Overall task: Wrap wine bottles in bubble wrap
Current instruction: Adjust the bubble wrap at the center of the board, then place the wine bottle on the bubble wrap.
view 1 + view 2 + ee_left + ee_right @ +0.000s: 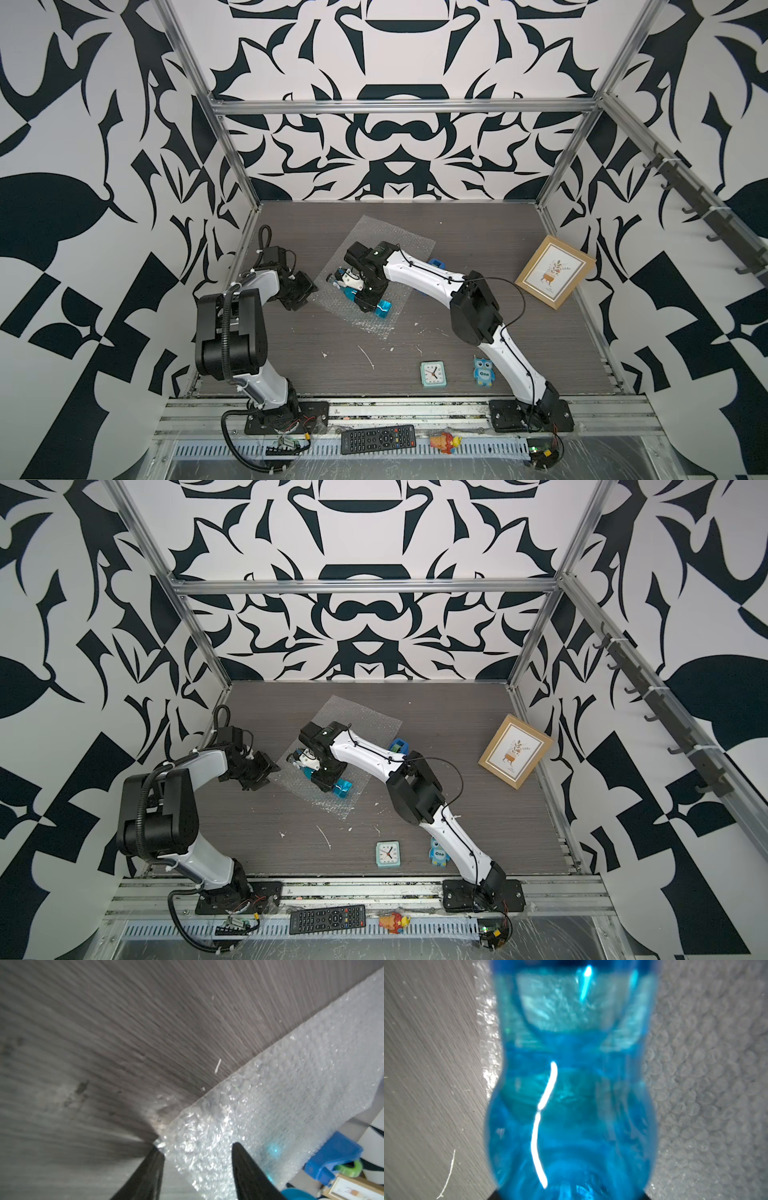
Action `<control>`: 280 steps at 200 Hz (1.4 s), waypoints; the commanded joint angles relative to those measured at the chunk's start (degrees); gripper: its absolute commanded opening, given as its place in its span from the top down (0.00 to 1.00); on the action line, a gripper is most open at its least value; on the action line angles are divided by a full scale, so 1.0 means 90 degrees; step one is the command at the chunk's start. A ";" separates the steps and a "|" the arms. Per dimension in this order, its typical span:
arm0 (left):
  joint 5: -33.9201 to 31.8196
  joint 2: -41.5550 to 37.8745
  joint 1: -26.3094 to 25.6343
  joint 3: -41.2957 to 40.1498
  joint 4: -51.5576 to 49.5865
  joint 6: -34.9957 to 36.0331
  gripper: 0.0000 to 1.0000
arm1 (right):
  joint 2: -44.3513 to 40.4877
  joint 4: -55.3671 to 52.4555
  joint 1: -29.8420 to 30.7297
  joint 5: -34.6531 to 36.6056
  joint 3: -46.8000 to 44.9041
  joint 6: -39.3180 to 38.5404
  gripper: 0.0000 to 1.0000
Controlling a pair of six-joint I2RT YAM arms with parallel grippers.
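The small clear glass bottle of bright blue liquid lies on its side, slantwise, over the near end of the translucent small-bubbled plastic sheet. Its base is close to the sheet's near edge and its neck points toward the left arm. Whether it rests on the bubbles or hangs just above them cannot be told.

The right gripper comes down over the bottle's middle. In the right wrist view the blue body fills the picture, with a dark jaw tip at either side of it, so the jaws are closed on the bottle. This grip probably serves to pin the bottle and the sheet under it so neither slides.

The left gripper is at the sheet's corner nearest its own arm. In the left wrist view its jaws stand partly apart and straddle that corner, one finger off the sheet's edge and one over the bubbles. They are not pinched onto the plastic. Most likely it is there to take the corner and fold it over the bottle.

The sheet lies flat on the dark wood-grain tabletop, most of its length stretching away behind the bottle. A blue plastic tape dispenser sits just beside the sheet's far side, partly behind the right arm.
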 commanded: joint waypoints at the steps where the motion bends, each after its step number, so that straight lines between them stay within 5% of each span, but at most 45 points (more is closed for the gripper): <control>1: 0.0083 0.0251 0.0022 0.0029 -0.0032 -0.0225 0.67 | -0.0535 0.0183 0.0033 -0.0035 -0.0101 -0.0265 0.81; 25: 0.0216 0.0054 0.0022 -0.0265 -0.0015 -0.0403 1.00 | -0.0728 0.0190 0.0033 0.0107 -0.0367 -0.0466 0.82; 88: -0.0533 -0.2412 -0.0177 -0.2215 -0.0588 -0.1815 1.00 | -0.1613 -0.0074 0.0121 0.0352 -0.1330 -0.1257 0.82; 116: -0.1412 -0.3830 -0.1316 -0.2885 -0.0788 -0.3215 1.00 | -0.1801 -0.0373 0.0294 0.0310 -0.1562 -0.1721 0.81; 159: -0.2476 -0.4868 -0.2730 -0.3436 -0.1102 -0.4857 1.00 | -0.1623 -0.0799 0.0573 -0.0053 -0.1317 -0.1741 0.81; 191: -0.2609 -0.4870 -0.2949 -0.3459 -0.1011 -0.4681 1.00 | -0.1553 -0.0478 0.0673 -0.0298 -0.1687 -0.1913 0.81; 234: -0.2405 -0.4310 -0.2947 -0.3103 -0.0935 -0.3984 0.85 | -0.1398 -0.0288 0.0722 0.0115 -0.1788 -0.2380 0.81; 259: -0.2191 -0.4288 -0.2947 -0.3113 -0.0776 -0.3878 0.48 | -0.1348 -0.0250 0.0750 0.0152 -0.1834 -0.2510 0.81; 280: -0.2232 -0.4410 -0.2947 -0.3056 -0.0922 -0.3745 0.41 | -0.1301 -0.0160 0.0749 0.0276 -0.1876 -0.2564 0.81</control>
